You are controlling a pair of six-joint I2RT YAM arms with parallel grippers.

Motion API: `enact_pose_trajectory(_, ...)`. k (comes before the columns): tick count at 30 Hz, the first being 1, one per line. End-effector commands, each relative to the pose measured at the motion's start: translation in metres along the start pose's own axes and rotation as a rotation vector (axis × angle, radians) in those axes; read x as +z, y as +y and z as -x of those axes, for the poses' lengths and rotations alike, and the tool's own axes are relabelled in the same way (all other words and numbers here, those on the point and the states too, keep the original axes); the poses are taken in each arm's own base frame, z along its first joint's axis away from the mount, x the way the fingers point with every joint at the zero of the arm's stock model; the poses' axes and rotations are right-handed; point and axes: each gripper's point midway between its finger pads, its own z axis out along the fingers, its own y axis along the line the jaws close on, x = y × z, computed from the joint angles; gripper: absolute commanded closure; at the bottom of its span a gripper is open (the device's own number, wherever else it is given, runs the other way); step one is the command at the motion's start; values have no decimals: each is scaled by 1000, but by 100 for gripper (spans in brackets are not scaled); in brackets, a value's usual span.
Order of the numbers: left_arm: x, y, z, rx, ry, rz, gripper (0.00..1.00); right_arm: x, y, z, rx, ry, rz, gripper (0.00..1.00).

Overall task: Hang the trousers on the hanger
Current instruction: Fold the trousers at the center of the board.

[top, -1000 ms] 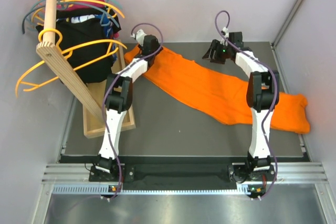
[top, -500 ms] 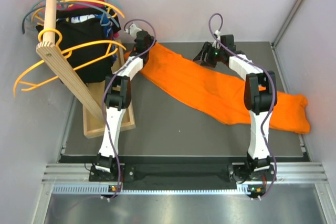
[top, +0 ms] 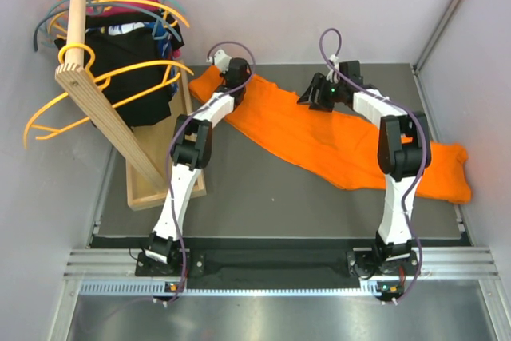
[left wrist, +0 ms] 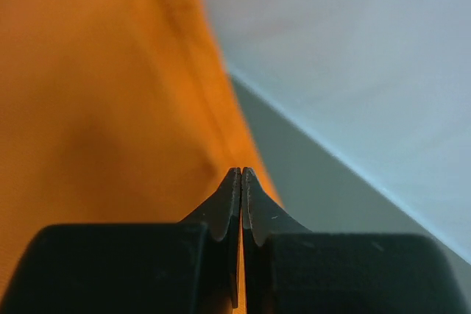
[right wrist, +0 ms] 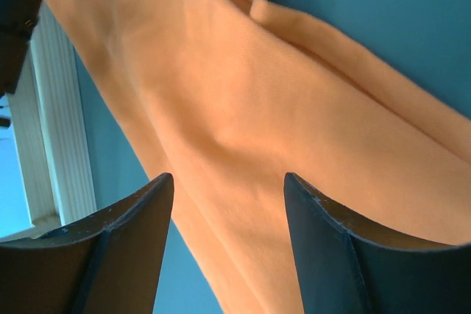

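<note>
The left arm (top: 177, 189) rises from its base at the near left, bends at the elbow and stretches its forearm toward the far side, slanting a little to the right. The left gripper (left wrist: 241, 176) at its end has both jaws pressed flat together, tips meeting with no gap. The right arm (top: 397, 189) stands up from the near right base, folds at its elbow and reaches far and leftward, and the right gripper (right wrist: 228, 189) at its end has its two dark fingers (right wrist: 136, 215) spread well apart.
</note>
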Motion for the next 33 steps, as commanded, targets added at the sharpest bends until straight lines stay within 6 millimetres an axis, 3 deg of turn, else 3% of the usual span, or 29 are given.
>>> enact_pose_trajectory(1, 8, 31, 7, -49, -22, 147, 100, -26, 28, 24, -99, -88, 39, 38)
enact_pose_trajectory(9, 7, 48, -3, -122, 24, 229, 100, -34, 30, 21, -109, -95, 35, 38)
enact_pose_trajectory(12, 4, 66, 6, -90, -10, 312, 100, -38, 30, 17, -109, -94, 29, 38)
enact_pose_trajectory(17, 2, 113, 24, -77, -5, 439, 100, -48, 29, 9, -116, -83, 6, 38)
enact_pose_trajectory(19, 6, 105, 29, -47, 22, 375, 100, -55, 30, 9, -118, -84, -7, 38)
enact_pose_trajectory(21, 7, 83, 38, -34, 0, 304, 100, -66, 30, 4, -114, -85, -35, 37)
enact_pose_trajectory(23, 2, 55, 45, 9, 0, 225, 100, -76, 20, -5, -115, -76, -90, 36)
enact_pose_trajectory(24, -2, 41, 54, 10, -10, 200, 100, -91, 19, -8, -108, -75, -131, 35)
enact_pose_trajectory(26, -10, 27, 56, 25, -7, 173, 100, -108, 0, -19, -82, -78, -214, 32)
enact_pose_trajectory(27, -18, 15, 68, 25, -17, 155, 100, -129, -3, -14, -55, -112, -227, 31)
enact_pose_trajectory(29, -27, 10, 67, 55, -7, 156, 100, -150, -23, -38, 57, -69, -279, 26)
enact_pose_trajectory(30, -32, 6, 69, 63, -5, 151, 100, -175, -30, -36, 96, -107, -309, 14)
enact_pose_trajectory(31, -38, 6, 71, 64, 10, 152, 100, -186, -44, -59, 157, -74, -378, 1)
enact_pose_trajectory(33, -46, -2, 69, 73, 58, 114, 100, -227, -58, -60, 217, -163, -444, 0)
